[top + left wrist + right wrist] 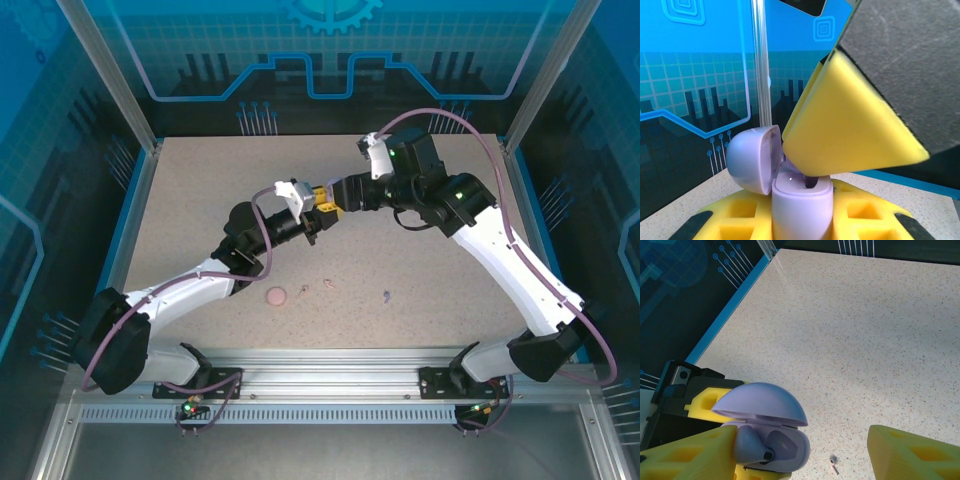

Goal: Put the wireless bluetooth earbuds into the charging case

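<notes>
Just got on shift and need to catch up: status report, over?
Left gripper shut on open purple case. Right gripper open, at the case mouth. One purple earbud loose on the table.

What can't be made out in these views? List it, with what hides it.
Left wrist view: inside of the lavender case, covered by the right tool finger.
Top view: the purple earbud on the table, too small to tell its pose.
Right wrist view: the case wells, partly under the open lid.
</notes>
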You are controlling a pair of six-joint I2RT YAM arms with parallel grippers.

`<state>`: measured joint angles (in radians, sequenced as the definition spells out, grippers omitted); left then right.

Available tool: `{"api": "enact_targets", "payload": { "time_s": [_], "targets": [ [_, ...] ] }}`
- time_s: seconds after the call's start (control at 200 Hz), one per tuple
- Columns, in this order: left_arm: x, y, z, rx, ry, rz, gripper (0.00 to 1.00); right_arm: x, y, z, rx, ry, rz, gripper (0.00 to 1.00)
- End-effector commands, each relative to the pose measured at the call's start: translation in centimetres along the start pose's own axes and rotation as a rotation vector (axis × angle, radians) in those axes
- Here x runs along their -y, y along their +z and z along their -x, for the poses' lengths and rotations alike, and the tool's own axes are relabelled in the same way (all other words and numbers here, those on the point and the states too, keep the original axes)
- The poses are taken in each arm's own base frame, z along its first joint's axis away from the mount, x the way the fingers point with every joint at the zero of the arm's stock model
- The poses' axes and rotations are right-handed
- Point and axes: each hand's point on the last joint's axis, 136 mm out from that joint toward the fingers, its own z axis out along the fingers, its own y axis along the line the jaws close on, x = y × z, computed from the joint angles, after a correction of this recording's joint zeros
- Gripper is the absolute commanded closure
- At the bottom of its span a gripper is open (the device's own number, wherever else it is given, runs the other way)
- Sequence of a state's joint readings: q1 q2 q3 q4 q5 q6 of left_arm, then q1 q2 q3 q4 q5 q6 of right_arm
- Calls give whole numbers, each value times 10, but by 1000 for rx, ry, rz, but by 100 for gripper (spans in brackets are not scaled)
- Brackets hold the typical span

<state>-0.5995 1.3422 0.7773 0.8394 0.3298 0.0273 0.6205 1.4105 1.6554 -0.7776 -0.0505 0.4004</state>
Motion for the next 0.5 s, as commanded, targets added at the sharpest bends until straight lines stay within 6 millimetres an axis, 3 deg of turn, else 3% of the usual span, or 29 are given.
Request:
{"api": "enact_targets", "payload": {
  "time_s": [0.0,0.495],
  "targets": [
    [0,0,28,67,43,-1,100,23,-9,4,23,65,-78,33],
    [-1,0,27,69,45,6,100,27,-19,2,37,112,-73,33]
  ]
}}
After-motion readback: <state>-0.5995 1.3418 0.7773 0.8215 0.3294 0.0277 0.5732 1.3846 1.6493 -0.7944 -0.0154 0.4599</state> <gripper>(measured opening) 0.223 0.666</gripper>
